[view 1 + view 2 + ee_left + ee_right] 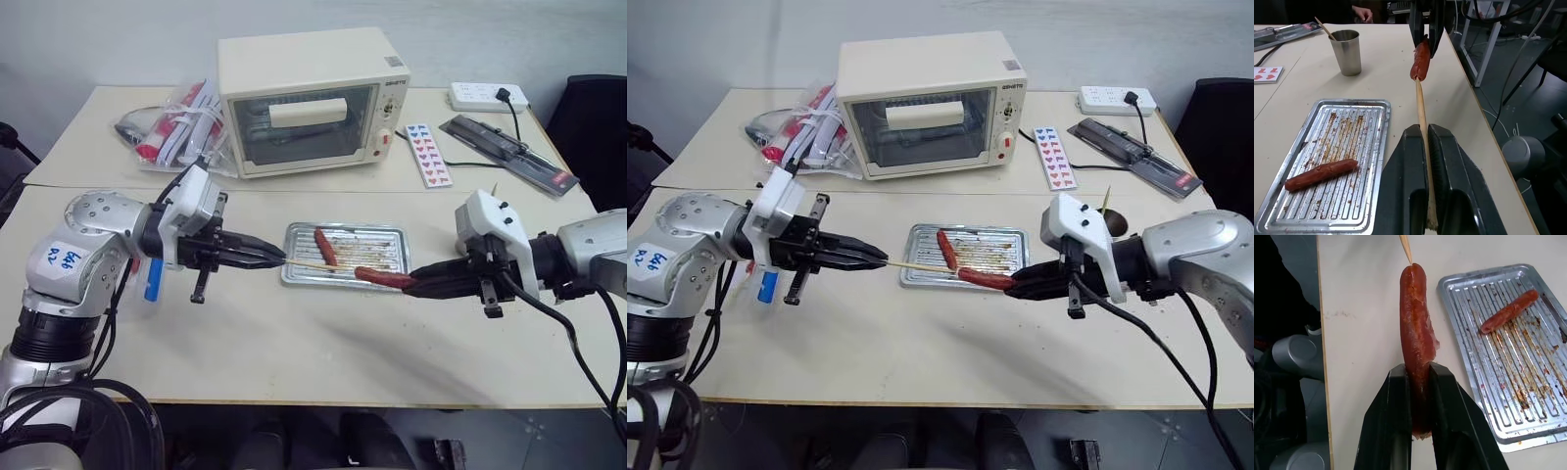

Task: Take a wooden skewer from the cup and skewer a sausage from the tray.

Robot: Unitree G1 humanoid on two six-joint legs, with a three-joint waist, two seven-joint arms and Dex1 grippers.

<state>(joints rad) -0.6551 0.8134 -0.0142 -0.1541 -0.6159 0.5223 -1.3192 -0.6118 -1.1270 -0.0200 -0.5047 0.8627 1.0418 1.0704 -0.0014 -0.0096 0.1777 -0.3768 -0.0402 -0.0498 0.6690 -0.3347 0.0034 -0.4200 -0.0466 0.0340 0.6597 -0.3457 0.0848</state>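
My left gripper is shut on the blunt end of a thin wooden skewer, which points level toward the right arm. The right gripper is shut on a glossy reddish-brown sausage, held above the front edge of the silver tray. The skewer's tip meets the sausage's free end; how deep it sits I cannot tell. A second sausage lies on the tray's ridged bottom. Behind the right wrist stands the cup with another skewer in it.
A cream toaster oven stands behind the tray. Plastic packets lie to its left. A heart-patterned card, a power strip and a black device lie to its right. A person's hand rests beyond the cup.
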